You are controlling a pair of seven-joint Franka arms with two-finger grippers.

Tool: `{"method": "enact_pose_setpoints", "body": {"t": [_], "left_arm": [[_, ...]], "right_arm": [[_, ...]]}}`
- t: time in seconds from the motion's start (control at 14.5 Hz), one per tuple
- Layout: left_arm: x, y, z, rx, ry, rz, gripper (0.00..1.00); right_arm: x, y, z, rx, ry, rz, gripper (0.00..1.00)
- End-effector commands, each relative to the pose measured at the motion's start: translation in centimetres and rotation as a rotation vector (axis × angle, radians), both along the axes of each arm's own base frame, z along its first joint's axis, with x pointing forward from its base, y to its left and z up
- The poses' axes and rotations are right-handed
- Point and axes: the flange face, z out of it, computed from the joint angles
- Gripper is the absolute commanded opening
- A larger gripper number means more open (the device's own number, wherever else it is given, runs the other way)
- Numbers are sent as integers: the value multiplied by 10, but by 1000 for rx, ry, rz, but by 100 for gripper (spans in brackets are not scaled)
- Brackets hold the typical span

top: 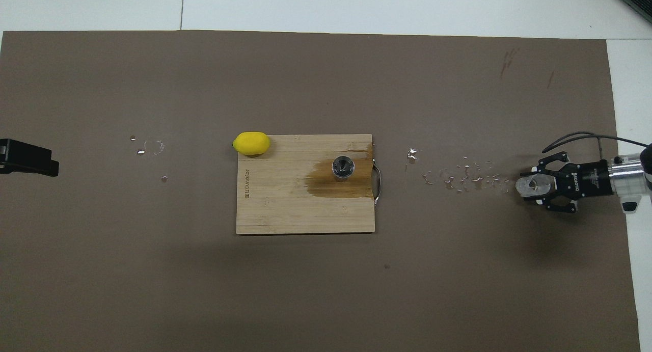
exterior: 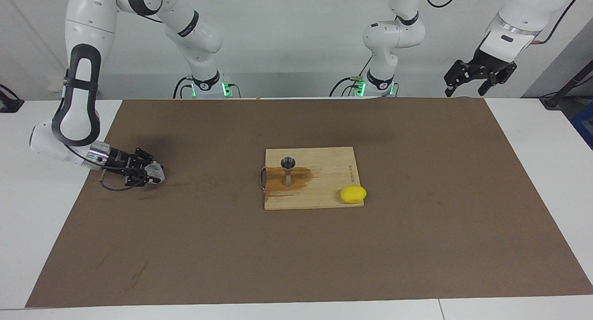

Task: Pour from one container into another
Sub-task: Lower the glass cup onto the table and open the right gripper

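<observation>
Currently: right hand (exterior: 150, 174) opening around clear cup (exterior: 156, 172), frame left | jigger (exterior: 287, 170) upright on wet board (exterior: 324, 190), centre | left hand (exterior: 479, 77) raised upper right, fingers spread, empty

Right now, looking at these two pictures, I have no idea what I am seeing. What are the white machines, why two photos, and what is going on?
The white machines are two robot arms, each ending in a two-finger gripper. Both photos show the same moment: one camera faces the robots across the table, the other looks steeply down from above their end, so the sides appear swapped.

On the brown mat lies a wooden board. A small steel jigger stands upright on it in a dark wet patch, and a lemon rests at the board's corner toward the left arm's end. Droplets dot the mat between the board and the right gripper.

That gripper, low over the mat at the right arm's end, is opening around a clear cup. The left gripper waits, raised and open, holding nothing.
</observation>
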Motion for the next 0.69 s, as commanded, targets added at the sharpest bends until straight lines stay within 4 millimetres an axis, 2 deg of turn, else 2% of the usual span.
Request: {"method": "enact_pose_setpoints", "body": {"t": [0.0, 0.34, 0.48, 0.62], "left_arm": [[-4, 0, -1, -9, 4, 12, 100], [-4, 0, -1, -9, 4, 12, 100], [-4, 0, -1, -9, 4, 12, 100], [-4, 0, -1, -9, 5, 12, 100]], "right_arm": [[-4, -4, 29, -72, -37, 39, 100], [-8, -8, 90, -236, -92, 149, 100], [-7, -2, 109, -276, -142, 218, 100], [1, 10, 119, -330, -193, 367, 100]]}}
